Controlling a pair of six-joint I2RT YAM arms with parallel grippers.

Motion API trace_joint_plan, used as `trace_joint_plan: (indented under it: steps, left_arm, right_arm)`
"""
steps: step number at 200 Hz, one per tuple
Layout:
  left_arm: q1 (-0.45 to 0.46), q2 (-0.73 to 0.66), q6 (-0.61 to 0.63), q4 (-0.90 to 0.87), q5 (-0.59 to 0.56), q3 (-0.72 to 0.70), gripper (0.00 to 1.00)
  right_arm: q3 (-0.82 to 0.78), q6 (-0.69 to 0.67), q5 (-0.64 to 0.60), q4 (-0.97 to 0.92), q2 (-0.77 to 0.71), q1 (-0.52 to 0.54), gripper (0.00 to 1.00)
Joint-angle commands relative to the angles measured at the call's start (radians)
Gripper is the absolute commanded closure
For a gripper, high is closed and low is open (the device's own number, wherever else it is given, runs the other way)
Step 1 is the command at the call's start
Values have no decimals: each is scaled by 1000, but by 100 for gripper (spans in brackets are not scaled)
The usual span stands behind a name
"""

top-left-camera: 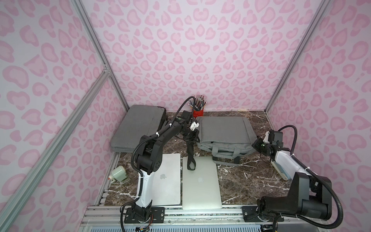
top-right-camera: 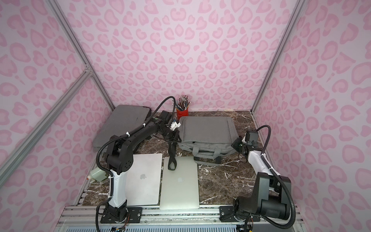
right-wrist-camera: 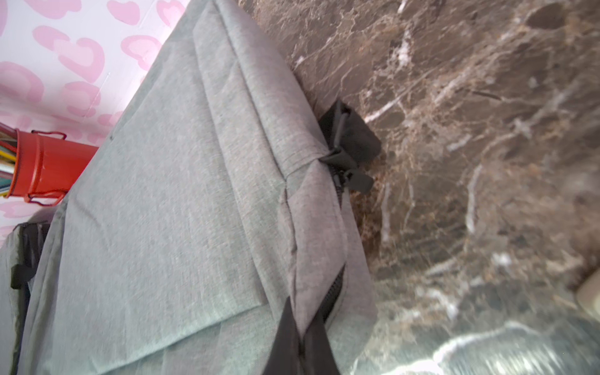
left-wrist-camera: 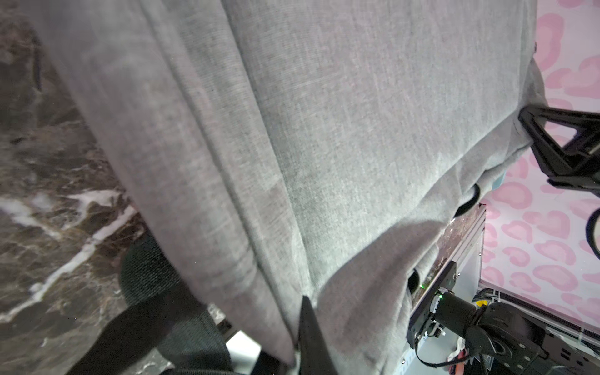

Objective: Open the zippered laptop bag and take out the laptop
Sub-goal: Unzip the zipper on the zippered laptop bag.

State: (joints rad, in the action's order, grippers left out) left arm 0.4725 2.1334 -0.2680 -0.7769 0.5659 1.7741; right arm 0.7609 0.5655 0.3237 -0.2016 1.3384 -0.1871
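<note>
The light grey fabric zippered laptop bag (top-left-camera: 222, 130) lies flat toward the back edge of the dark marble-patterned bench (top-left-camera: 251, 180), with its handles facing the front. No laptop shows from it, so the one to take out is presumably inside. The left fingers (left-wrist-camera: 306, 334) are together, pinching cloth at the bag's left end. The right fingers (right-wrist-camera: 282, 344) are clamped on a fold of grey cloth at the right end, right beside the black zipper track (right-wrist-camera: 334, 292). The small black zipper pull tab (right-wrist-camera: 358, 181) lies further along that edge, untouched. The step in hand looks like bracing the bag for unzipping. Doing it well probably means one side holding the cloth taut while the other shifts onto the pull tab and draws it along the seam rather than upward, so the bag does not slide. Room is tight: a red tin of pencils (top-left-camera: 197, 112) stands just behind the bag's left back corner. A black webbing strap (top-left-camera: 189, 158) hangs onto a closed silver laptop (top-left-camera: 200, 180) at the front edge, and a second silver laptop (top-left-camera: 168, 176) lies beside it. The bare bench in front of the bag's right half is the open spot.
</note>
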Motion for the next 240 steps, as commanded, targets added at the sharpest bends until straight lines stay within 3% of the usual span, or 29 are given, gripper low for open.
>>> trace_joint_plan:
  steps: [1,54,85,122,147,179,240]
  left_arm:
    - [3,8,13,45,42,10,89]
    - [-14,11,36,34,-43,17,73]
    - [-15,-46,67,29,-115,3,49]
    - [-17,-109,78,21,-209,2,35]
    - [-17,-182,74,26,-307,-19,31]
    - [-7,-275,105,76,-237,-70,22]
    - [157,-309,212,178,-249,-110,21]
  right_arm:
    - [-33,8,71,-40,-49,17,100]
    - [-93,87,72,-63,-159,110,100]
    - [-149,123,64,-45,-211,126,100]
    - [-171,134,41,-36,-220,127,100]
    - [-148,116,11,-57,-210,126,100]
    - [-132,105,19,-53,-195,126,100]
    - [-55,-3,77,-74,-130,126,99]
